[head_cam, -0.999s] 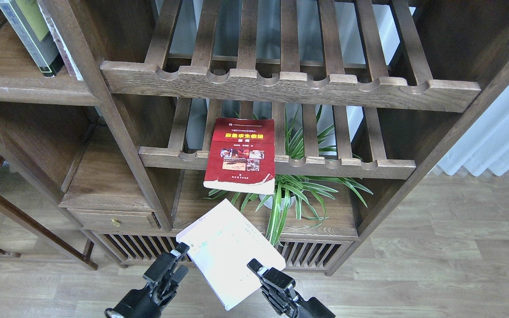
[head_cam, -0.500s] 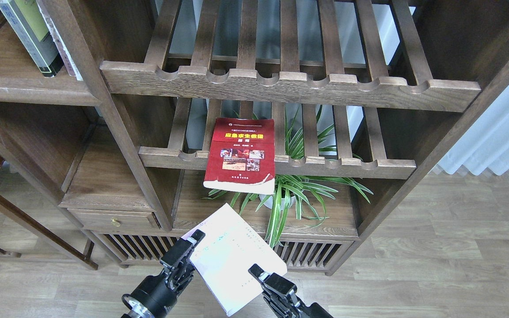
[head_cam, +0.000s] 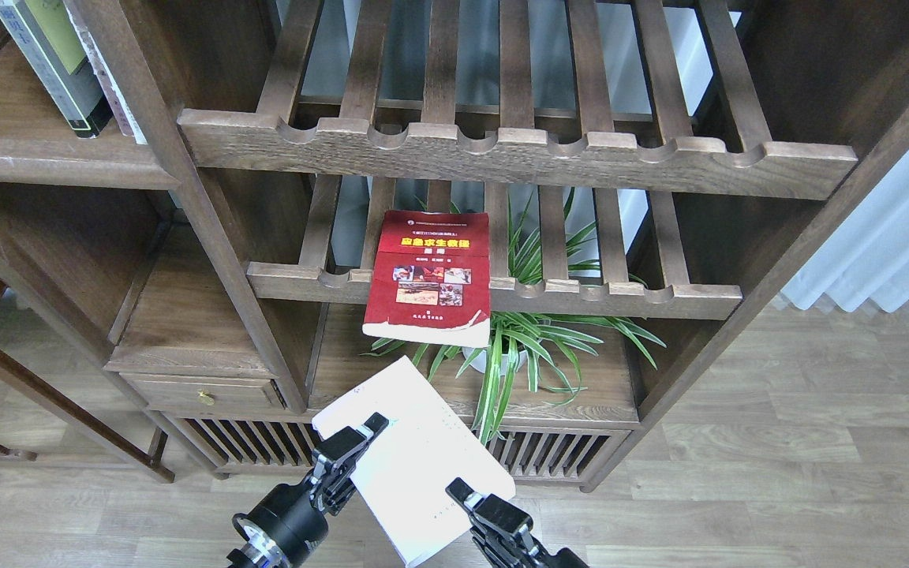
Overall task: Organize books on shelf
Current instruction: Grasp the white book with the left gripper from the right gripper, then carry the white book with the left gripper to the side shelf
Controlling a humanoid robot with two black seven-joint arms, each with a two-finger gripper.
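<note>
A cream-white book (head_cam: 415,450) is held tilted in the air in front of the cabinet's base. My right gripper (head_cam: 466,505) is shut on its lower right edge. My left gripper (head_cam: 348,457) reaches over the book's left edge with one finger on its top face. The other finger is hidden beneath, so I cannot tell whether it clamps. A red book (head_cam: 431,276) with a yellow title lies flat on the lower slatted rack and overhangs its front rail. A black-grey book (head_cam: 52,63) with a yellow-green panel stands on the solid shelf (head_cam: 52,162) at top left.
Two slatted racks (head_cam: 518,154) with notched front rails fill the middle bay. A potted spider plant (head_cam: 533,347) stands on the board under the red book. A small drawer (head_cam: 202,390) is at lower left. Another pale spine (head_cam: 111,79) leans beside the black-grey book.
My left gripper has moved right and up from the book's left edge onto its top face. The white book has shifted slightly. The right gripper has shifted slightly down and the red book has stayed put.
</note>
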